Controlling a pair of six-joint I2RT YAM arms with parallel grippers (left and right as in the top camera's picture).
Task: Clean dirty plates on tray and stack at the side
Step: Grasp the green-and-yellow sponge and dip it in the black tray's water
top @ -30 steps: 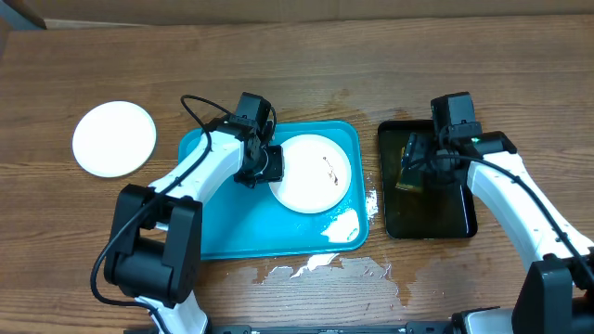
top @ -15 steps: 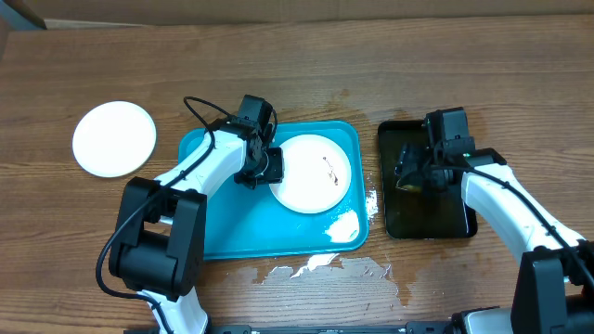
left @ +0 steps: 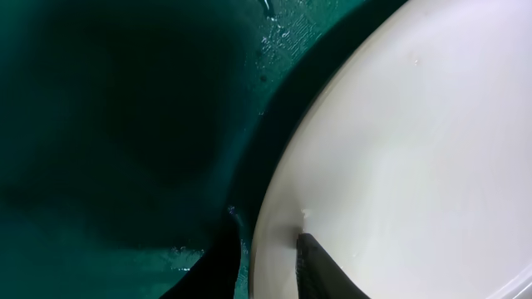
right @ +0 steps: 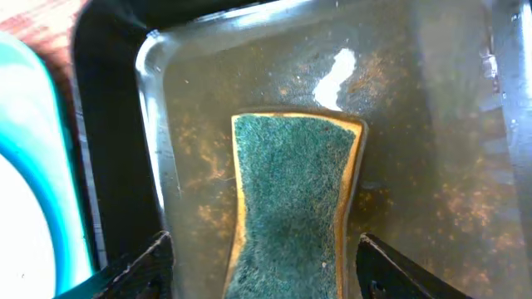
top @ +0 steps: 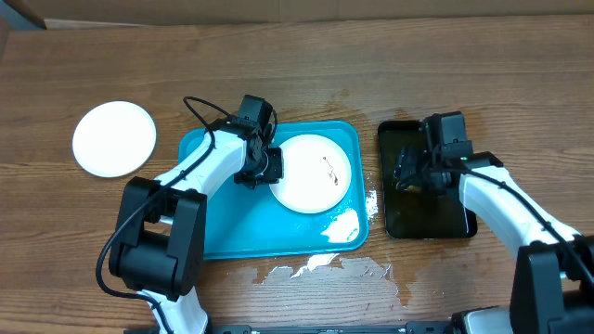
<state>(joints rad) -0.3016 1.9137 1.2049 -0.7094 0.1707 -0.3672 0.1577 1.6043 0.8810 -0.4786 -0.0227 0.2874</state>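
One plate (top: 311, 174) sits with its rim between the open fingers of the left end effector (left: 266, 231), the right end effector (right: 264, 245) open around a sponge (right: 295, 187).

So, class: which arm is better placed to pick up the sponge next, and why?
Right. The right gripper hangs open over the sponge in the black tray, one finger each side. The left gripper is at the plate's rim on the teal tray.

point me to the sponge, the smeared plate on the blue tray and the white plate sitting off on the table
sponge (right: 291, 199): right wrist view, middle of its green scrub face
smeared plate (top: 306, 181): overhead view, bare white centre
white plate (top: 114, 138): overhead view, centre of its face
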